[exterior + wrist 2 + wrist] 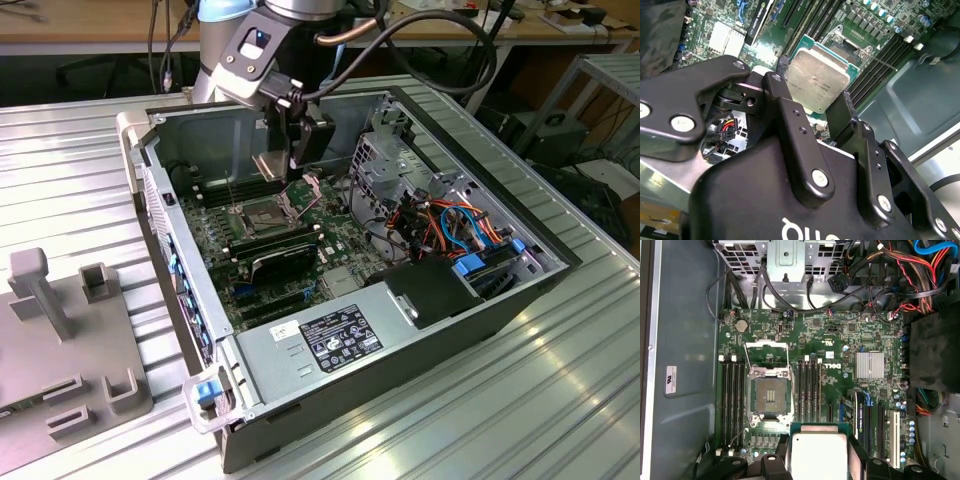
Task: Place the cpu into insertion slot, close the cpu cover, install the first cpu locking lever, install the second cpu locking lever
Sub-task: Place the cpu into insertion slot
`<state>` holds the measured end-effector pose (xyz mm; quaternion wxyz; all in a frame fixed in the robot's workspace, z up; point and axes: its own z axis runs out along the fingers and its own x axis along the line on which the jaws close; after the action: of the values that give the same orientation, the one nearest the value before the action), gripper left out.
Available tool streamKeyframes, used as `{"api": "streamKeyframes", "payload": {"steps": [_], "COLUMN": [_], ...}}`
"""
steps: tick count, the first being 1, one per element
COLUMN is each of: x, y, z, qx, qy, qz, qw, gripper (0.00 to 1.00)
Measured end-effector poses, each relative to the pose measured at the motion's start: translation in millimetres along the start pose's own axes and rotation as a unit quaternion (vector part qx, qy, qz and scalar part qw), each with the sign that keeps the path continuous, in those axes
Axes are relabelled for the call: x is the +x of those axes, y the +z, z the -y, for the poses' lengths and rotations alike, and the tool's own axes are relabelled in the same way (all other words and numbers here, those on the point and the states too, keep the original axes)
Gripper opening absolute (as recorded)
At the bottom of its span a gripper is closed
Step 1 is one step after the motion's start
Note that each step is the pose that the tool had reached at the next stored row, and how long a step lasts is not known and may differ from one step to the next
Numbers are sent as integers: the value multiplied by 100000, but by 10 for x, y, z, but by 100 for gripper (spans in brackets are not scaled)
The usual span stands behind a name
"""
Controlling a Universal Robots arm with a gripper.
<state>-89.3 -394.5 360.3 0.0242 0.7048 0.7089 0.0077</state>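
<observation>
My gripper (287,158) hangs inside an open computer case, shut on the cpu (817,77), a square chip with a dull silver top held flat between the black fingers (782,107). In the first wrist view the cpu (818,455) sits a short way off from the insertion slot (769,395), whose dark square socket is bare. The cpu cover (767,343) stands swung open along the socket's edge, and thin wire levers (746,357) stick up beside it. In the exterior view the insertion slot (257,212) lies below the gripper, slightly toward that view's left.
Long black memory slots (732,400) flank the socket. A black card (285,262) stands on the green board near it. A power supply (330,335), coloured cables (455,225) and a metal drive cage (385,165) crowd the case. A grey fixture (60,330) sits on the table outside.
</observation>
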Motion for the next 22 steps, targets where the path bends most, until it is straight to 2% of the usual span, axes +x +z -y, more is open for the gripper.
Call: {"api": "streamKeyframes", "payload": {"steps": [14,22], "x": [3,3], "y": [116,148], "z": [4,3], "qx": [0,3], "qy": [3,5], "qz": [0,2], "qw": [100000,100000], "gripper": [55,55]}}
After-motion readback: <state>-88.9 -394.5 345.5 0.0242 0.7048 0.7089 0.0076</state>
